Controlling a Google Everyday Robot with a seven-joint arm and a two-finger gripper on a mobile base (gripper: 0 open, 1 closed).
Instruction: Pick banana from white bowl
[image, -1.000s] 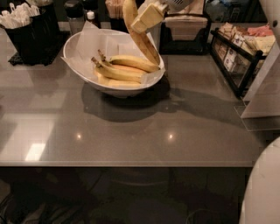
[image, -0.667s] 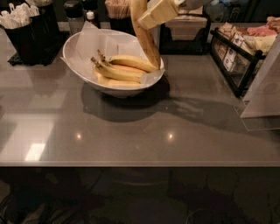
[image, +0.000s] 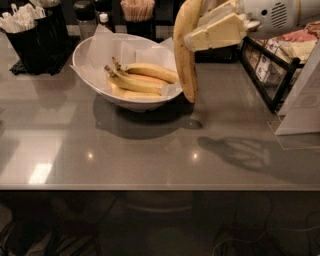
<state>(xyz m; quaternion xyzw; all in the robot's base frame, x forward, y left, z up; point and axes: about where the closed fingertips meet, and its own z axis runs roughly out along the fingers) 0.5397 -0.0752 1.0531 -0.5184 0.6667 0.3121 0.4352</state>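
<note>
My gripper (image: 202, 27) is at the top of the view, right of the white bowl (image: 95, 82), and is shut on the long banana (image: 184, 62). The banana hangs almost upright, clear of the bowl, with its lower tip above the counter just past the bowl's right rim. The white bowl is lined with white paper and holds a bunch of shorter bananas (image: 137, 80).
A black holder with white utensils (image: 32, 30) stands at the back left. Shakers and a stick holder (image: 137, 12) stand behind the bowl. A black wire rack with packets (image: 272, 65) is at the right, with a clear sign holder (image: 300, 110) in front of it.
The gripper has lifted the long banana up and to the right, out of the bowl. The camera view has not moved.
</note>
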